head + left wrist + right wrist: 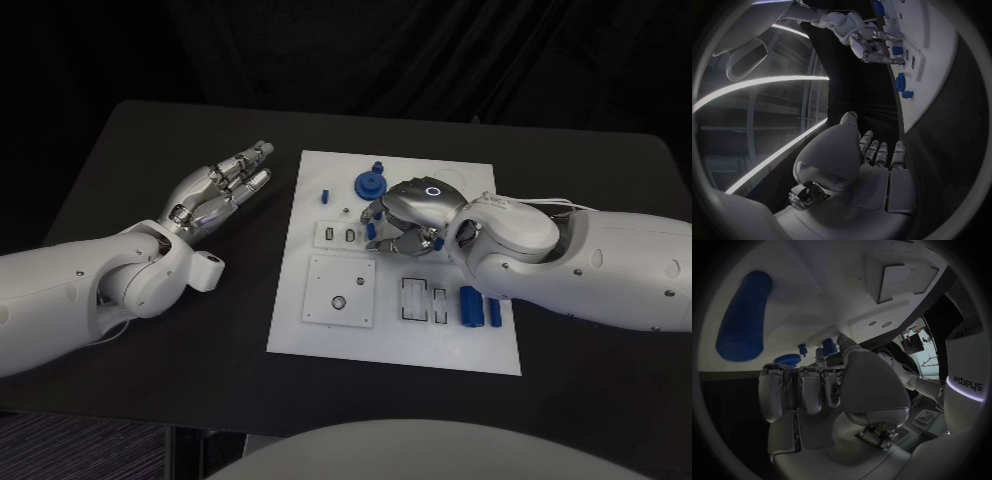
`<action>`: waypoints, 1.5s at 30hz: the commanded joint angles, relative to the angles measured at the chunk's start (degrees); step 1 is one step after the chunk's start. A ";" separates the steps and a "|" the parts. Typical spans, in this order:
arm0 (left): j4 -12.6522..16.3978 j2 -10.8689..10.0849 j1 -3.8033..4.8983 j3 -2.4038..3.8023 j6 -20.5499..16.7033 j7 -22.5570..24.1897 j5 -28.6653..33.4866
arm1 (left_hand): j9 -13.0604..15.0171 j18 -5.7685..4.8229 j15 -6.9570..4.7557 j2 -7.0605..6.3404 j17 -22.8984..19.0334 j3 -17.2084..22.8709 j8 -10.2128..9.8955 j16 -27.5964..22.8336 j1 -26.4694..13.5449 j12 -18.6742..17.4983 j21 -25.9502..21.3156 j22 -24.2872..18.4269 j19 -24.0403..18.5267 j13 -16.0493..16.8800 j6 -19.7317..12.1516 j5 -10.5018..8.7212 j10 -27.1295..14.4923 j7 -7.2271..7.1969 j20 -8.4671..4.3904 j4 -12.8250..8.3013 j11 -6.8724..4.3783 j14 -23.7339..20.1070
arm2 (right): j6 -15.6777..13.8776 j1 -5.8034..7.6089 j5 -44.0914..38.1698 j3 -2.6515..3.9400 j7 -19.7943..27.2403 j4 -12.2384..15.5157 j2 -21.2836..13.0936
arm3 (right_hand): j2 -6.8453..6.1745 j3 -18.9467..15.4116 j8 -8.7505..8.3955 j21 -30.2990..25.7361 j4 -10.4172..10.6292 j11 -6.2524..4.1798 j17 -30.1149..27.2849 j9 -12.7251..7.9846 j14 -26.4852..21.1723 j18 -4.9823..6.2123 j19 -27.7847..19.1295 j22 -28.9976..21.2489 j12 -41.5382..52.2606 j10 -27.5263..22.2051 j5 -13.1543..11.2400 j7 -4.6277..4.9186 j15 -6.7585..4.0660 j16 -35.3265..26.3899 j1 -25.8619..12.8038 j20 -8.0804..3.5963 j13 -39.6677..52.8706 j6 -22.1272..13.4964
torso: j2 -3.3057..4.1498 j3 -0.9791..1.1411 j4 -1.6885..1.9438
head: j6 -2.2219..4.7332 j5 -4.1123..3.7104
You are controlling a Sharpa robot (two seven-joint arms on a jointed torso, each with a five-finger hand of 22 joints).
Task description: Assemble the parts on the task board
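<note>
The white task board [310, 345] lies in the middle of the black table. My right hand [408, 218] hangs over the board's middle, fingers pointing down. Its thumb and a finger are opening above a small blue part [372, 231] that stands upright on the board; the same part [828, 345] shows beyond the fingertips in the right wrist view. A blue gear [372, 183] sits just beyond the hand. A blue cylinder [469, 305] and a thinner blue part [493, 312] lie near the board's right edge. My left hand [216, 192] hovers open above the table, left of the board.
A small blue part [326, 195] sits near the board's far left corner. A raised white square plate [340, 290] and narrow slots [415, 298] occupy the board's near half. Bare black table surrounds the board on all sides.
</note>
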 commanded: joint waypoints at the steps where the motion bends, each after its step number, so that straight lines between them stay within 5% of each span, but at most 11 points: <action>1: 0.06 0.05 -0.08 0.04 0.75 6.94 0.10 | 0.08 0.39 0.45 -0.10 -0.05 0.37 0.08 -0.21 0.54 -0.18 -0.15 -0.06 -0.10 0.01 0.05 0.37 -0.09 0.39 0.36 0.09 0.39 -0.13 | -1.05 -0.19 -0.39 0.01 0.73 0.35 -0.26 | -0.24 -0.70 -0.33 -0.28 0.41 0.44 10.93 -0.64 5.13 0.06 4.48 13.76 0.15 6.18 -0.98 0.08 0.49 -0.36 -0.51 0.44 15.08 -1.98 | 0.00 0.01 0.01 | 0.08 0.08; 13: 1.15 -0.85 -0.06 0.05 -3.10 7.25 -1.75 | 0.15 0.95 1.18 -0.84 -0.05 0.96 0.15 -0.21 1.55 0.00 0.38 0.38 0.47 0.09 0.82 1.65 0.28 0.87 1.86 -0.36 0.80 -0.13 | -13.45 2.39 -0.39 0.65 4.81 3.72 -4.30 | -1.73 -1.74 0.12 -0.41 5.43 0.56 10.68 -1.87 5.08 0.09 4.45 13.72 0.15 6.18 -4.75 0.22 0.58 -0.47 -1.49 0.55 15.08 -3.11 | -0.59 0.23 -0.02 | 1.86 1.06; 20: 2.18 -1.50 0.19 0.07 -5.98 6.98 -4.64 | 0.19 1.11 1.45 -1.21 -0.05 1.52 0.20 -0.21 2.23 0.21 1.10 0.87 1.37 0.18 1.34 2.42 0.74 0.92 3.24 -0.46 0.93 -0.13 | -17.25 6.16 1.88 0.60 6.67 5.91 -7.90 | -4.17 -3.65 0.17 -0.50 8.58 0.60 10.62 -2.46 5.06 0.10 4.39 13.70 0.15 6.18 -6.18 0.32 0.56 -0.51 -6.57 0.49 15.08 -2.98 | -2.07 0.90 -0.03 | 2.29 1.93; 25: 2.71 -1.61 0.62 0.08 -8.54 6.11 -5.21 | 0.25 1.12 1.96 -0.63 -0.05 0.01 0.26 -0.21 -1.41 0.46 2.00 1.36 2.49 0.27 2.22 -2.77 1.34 1.50 4.55 0.63 1.45 -0.13 | -19.11 7.30 3.49 0.40 7.81 6.56 -10.18 | -5.01 -5.96 0.46 -0.31 8.73 1.09 10.85 -2.58 5.10 0.04 4.47 13.77 0.15 6.18 -6.13 0.98 0.96 -0.39 -11.43 0.67 15.08 -2.07 | -3.15 1.40 -0.35 | 1.95 2.55; 28: 2.19 -1.26 1.73 0.08 -9.75 4.45 -6.41 | 0.38 1.19 5.91 -0.22 1.32 -1.78 0.38 2.19 -3.49 4.80 6.59 3.68 8.90 1.63 3.31 -6.18 8.78 0.77 7.75 0.59 6.47 4.58 | -20.56 7.61 5.27 0.17 9.11 5.93 -11.06 | -3.45 -5.79 0.82 -0.05 8.67 1.18 11.09 -2.51 5.15 -0.03 4.60 13.87 0.15 6.18 -6.18 1.04 1.04 -0.28 -13.03 0.79 15.08 -1.07 | -3.83 1.81 -0.63 | 1.83 2.91; 30: 1.42 -0.72 2.46 0.08 -9.94 2.01 -8.07 | 0.43 1.09 8.20 0.39 2.80 -3.34 0.43 6.52 -5.72 8.94 10.03 5.19 14.38 2.42 3.64 -10.14 14.32 1.04 8.88 0.65 8.96 12.26 | -20.85 7.72 6.24 0.07 9.52 5.25 -11.54 | -2.08 -5.08 0.96 0.10 8.61 1.21 11.25 -2.48 5.19 -0.07 4.67 13.93 0.15 6.18 -6.20 1.06 1.07 -0.20 -13.19 0.84 15.08 -0.60 | -4.59 2.31 -0.89 | 1.48 3.26; 31: 0.37 -0.02 3.08 0.08 -9.72 -0.26 -9.65 | 0.54 0.15 10.14 1.16 3.91 -4.84 0.56 11.55 -8.19 14.47 13.64 6.67 20.52 3.51 4.53 -13.86 22.43 2.28 9.23 0.52 11.39 19.97 | -20.97 7.77 6.83 0.02 9.79 4.54 -11.78 | -0.69 -4.62 1.04 0.09 8.60 1.25 11.29 -2.47 5.19 -0.07 4.66 13.92 0.15 6.18 -6.23 1.11 1.11 -0.18 -13.72 0.87 15.08 -0.27 | -4.89 2.41 -0.85 | 1.37 3.20; 34: -2.10 1.81 4.16 0.08 -9.02 -4.83 -13.82 | 1.09 -1.80 11.63 1.62 5.82 -5.67 1.49 21.60 -8.41 19.69 20.08 9.17 33.37 4.14 9.97 -14.41 29.08 5.55 8.86 0.43 13.07 32.79 | -20.59 7.83 7.53 -0.05 9.79 2.98 -12.05 | 1.62 -3.78 1.20 0.16 8.41 1.40 11.37 -2.46 5.21 -0.09 4.69 13.95 0.15 6.18 -6.17 1.25 1.26 -0.14 -13.64 1.02 15.08 0.35 | -5.50 2.77 -0.81 | 1.07 3.25; 36: -3.30 2.97 4.75 0.08 -9.07 -7.75 -17.50 | 1.15 -1.10 10.54 1.83 6.46 -5.79 1.55 26.57 -7.46 22.78 22.48 9.92 39.57 4.61 11.86 -13.47 32.49 5.94 8.44 0.47 12.56 37.01 | -20.36 7.86 7.78 -0.07 9.65 2.05 -12.14 | 2.20 -3.70 1.36 0.16 8.40 1.49 11.37 -2.42 5.21 -0.08 4.69 13.94 0.15 6.18 -6.16 1.36 1.33 -0.14 -13.61 1.10 15.08 0.80 | -5.89 3.05 -0.84 | 0.95 3.28; 39: -3.99 4.64 5.96 0.08 -10.15 -12.96 -25.98 | 2.40 0.69 7.42 1.90 9.79 -5.95 4.61 36.84 -5.59 30.40 27.55 12.28 47.45 7.75 24.13 -11.98 38.39 8.39 7.18 0.51 9.33 42.15 | -20.00 7.87 8.01 -0.09 9.42 0.96 -12.28 | 3.15 -3.56 1.66 0.23 8.37 1.62 11.38 -2.34 5.21 -0.10 4.73 13.97 0.15 6.18 -6.10 1.46 1.46 -0.13 -13.44 1.24 15.08 1.61 | -6.28 3.46 -1.20 | 0.89 3.36; 45: -2.50 7.85 8.83 0.08 -10.02 -25.22 -45.26 | 3.02 0.95 3.48 1.29 17.99 -6.55 8.25 54.50 -5.35 47.29 36.17 18.04 53.10 20.38 30.17 -14.33 45.45 7.74 3.94 0.53 4.94 45.99 | -18.69 7.88 8.16 -0.10 8.47 0.43 -13.09 | 5.04 -3.81 2.19 0.63 8.38 1.68 11.85 -2.21 5.32 -0.21 4.94 14.12 0.15 6.18 -5.87 1.44 1.58 0.10 -14.37 1.43 15.08 3.21 | -6.43 3.65 -1.37 | 0.52 3.57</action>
